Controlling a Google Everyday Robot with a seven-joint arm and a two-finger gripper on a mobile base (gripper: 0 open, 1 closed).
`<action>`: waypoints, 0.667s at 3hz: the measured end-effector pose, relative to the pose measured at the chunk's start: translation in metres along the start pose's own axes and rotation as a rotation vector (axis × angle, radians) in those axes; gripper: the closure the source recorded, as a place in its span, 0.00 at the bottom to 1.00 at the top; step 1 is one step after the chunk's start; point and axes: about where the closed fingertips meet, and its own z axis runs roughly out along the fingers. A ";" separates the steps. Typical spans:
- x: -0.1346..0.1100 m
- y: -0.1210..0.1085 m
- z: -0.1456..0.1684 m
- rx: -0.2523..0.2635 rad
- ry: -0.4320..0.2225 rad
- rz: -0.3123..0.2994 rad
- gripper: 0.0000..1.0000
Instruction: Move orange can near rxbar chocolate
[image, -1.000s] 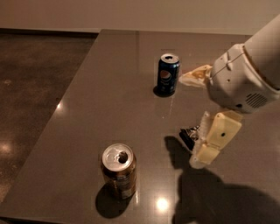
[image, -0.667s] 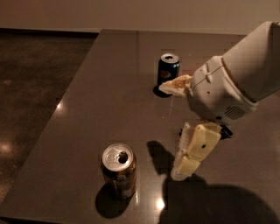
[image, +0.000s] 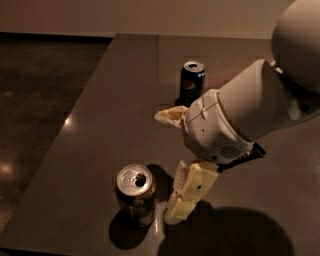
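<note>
The orange can (image: 136, 194) stands upright near the table's front edge, its silver top open. My gripper (image: 173, 159) is just right of it, low over the table. It is open: one pale finger (image: 186, 196) reaches down beside the can, and the other finger (image: 170, 116) points left, farther back. The can is not between the fingers and is not held. The rxbar chocolate is almost wholly hidden behind my wrist; only a long black strip (image: 256, 150) shows along the arm's lower edge.
A dark blue Pepsi can (image: 192, 82) stands upright farther back, behind the arm. The dark table (image: 110, 115) has its left edge running diagonally, with the floor beyond. My bulky white arm (image: 260, 105) covers the right side.
My arm has moved left and toward the front, bringing the gripper close beside the orange can. It now covers the snack bar. Both cans have stayed put.
</note>
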 end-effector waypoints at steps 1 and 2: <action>-0.006 0.004 0.015 -0.001 -0.035 -0.007 0.00; -0.014 0.011 0.025 -0.023 -0.059 -0.026 0.00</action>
